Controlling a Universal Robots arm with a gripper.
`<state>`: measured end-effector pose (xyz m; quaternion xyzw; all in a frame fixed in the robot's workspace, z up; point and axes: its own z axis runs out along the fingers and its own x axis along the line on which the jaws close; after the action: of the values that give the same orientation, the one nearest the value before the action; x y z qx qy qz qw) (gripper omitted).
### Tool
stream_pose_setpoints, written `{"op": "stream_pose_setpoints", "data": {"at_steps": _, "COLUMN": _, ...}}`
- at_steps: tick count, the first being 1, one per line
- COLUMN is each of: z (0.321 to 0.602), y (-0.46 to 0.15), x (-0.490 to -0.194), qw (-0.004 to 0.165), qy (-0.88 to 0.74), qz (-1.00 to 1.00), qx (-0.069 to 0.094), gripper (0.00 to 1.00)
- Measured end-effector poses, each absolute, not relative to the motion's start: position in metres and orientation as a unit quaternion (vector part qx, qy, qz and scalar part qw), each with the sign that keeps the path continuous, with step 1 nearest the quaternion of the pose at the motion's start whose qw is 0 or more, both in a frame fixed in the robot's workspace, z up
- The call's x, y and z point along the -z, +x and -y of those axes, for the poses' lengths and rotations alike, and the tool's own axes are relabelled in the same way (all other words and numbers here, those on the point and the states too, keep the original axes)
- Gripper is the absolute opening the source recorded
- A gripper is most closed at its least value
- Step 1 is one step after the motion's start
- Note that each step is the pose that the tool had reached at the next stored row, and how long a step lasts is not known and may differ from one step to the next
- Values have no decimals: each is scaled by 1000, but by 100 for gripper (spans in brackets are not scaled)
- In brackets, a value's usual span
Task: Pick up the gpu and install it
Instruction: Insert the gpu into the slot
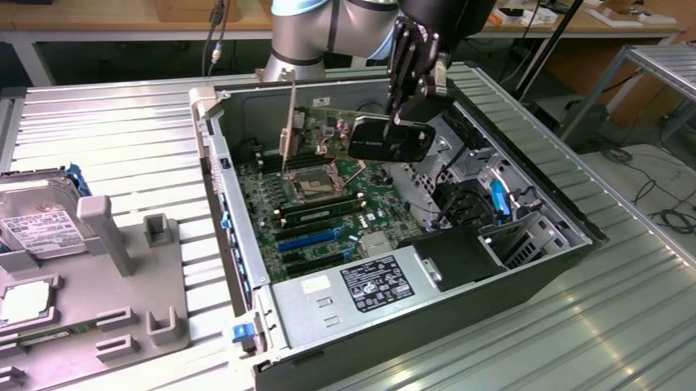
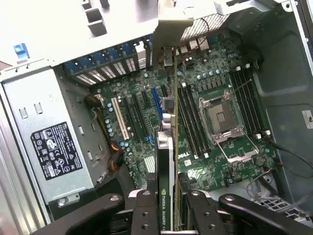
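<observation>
Gpu (image 2: 165, 166): thin card, seen edge-on. The jaws of the gripper (image 2: 167, 218) pinch its labelled end; silvery bracket (image 2: 174, 22) at the far end, toward the slotted rear wall. Position: over the motherboard (image 2: 205, 164) inside the open case (image 1: 468, 318), between blue slot (image 2: 156, 100) and memory slots (image 2: 188, 117) (contact with the board cannot be told). Power supply (image 2: 34, 112) alongside.

Open PC case (image 1: 435, 330), mobo (image 1: 326, 199), PSU (image 1: 364, 285); HDD (image 1: 33, 224) outside.
</observation>
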<state>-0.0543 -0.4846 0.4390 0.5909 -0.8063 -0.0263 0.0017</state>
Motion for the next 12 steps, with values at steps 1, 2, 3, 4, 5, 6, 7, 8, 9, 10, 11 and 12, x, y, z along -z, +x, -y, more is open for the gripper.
{"op": "stream_pose_setpoints", "data": {"at_steps": 1, "z": 485, "y": -54, "x": -439, "qw": 2, "qy": 595, "qz": 803, "qx": 26, "gripper": 27}}
{"op": "stream_pose_setpoints", "data": {"at_steps": 2, "z": 485, "y": -54, "x": -439, "qw": 2, "qy": 599, "qz": 801, "qx": 26, "gripper": 27}}
{"op": "stream_pose_setpoints", "data": {"at_steps": 3, "z": 485, "y": -53, "x": -439, "qw": 2, "qy": 602, "qz": 798, "qx": 26, "gripper": 27}}
{"op": "stream_pose_setpoints", "data": {"at_steps": 4, "z": 485, "y": -53, "x": -439, "qw": 2, "qy": 605, "qz": 795, "qx": 26, "gripper": 27}}
{"op": "stream_pose_setpoints", "data": {"at_steps": 5, "z": 485, "y": -53, "x": -439, "qw": 2, "qy": 609, "qz": 793, "qx": 26, "gripper": 27}}
{"op": "stream_pose_setpoints", "data": {"at_steps": 6, "z": 485, "y": -53, "x": -439, "qw": 2, "qy": 613, "qz": 790, "qx": 26, "gripper": 27}}
{"op": "stream_pose_setpoints", "data": {"at_steps": 7, "z": 485, "y": -52, "x": -439, "qw": 3, "qy": 617, "qz": 787, "qx": 26, "gripper": 27}}
{"op": "stream_pose_setpoints", "data": {"at_steps": 8, "z": 485, "y": -52, "x": -439, "qw": 3, "qy": 620, "qz": 784, "qx": 26, "gripper": 27}}
{"op": "stream_pose_setpoints", "data": {"at_steps": 9, "z": 485, "y": -52, "x": -439, "qw": 3, "qy": 623, "qz": 782, "qx": 26, "gripper": 27}}
{"op": "stream_pose_setpoints", "data": {"at_steps": 10, "z": 485, "y": -52, "x": -439, "qw": 3, "qy": 627, "qz": 778, "qx": 26, "gripper": 27}}
{"op": "stream_pose_setpoints", "data": {"at_steps": 11, "z": 485, "y": -51, "x": -439, "qw": 3, "qy": 634, "qz": 773, "qx": 26, "gripper": 27}}
{"op": "stream_pose_setpoints", "data": {"at_steps": 12, "z": 485, "y": -51, "x": -439, "qw": 3, "qy": 639, "qz": 769, "qx": 26, "gripper": 27}}
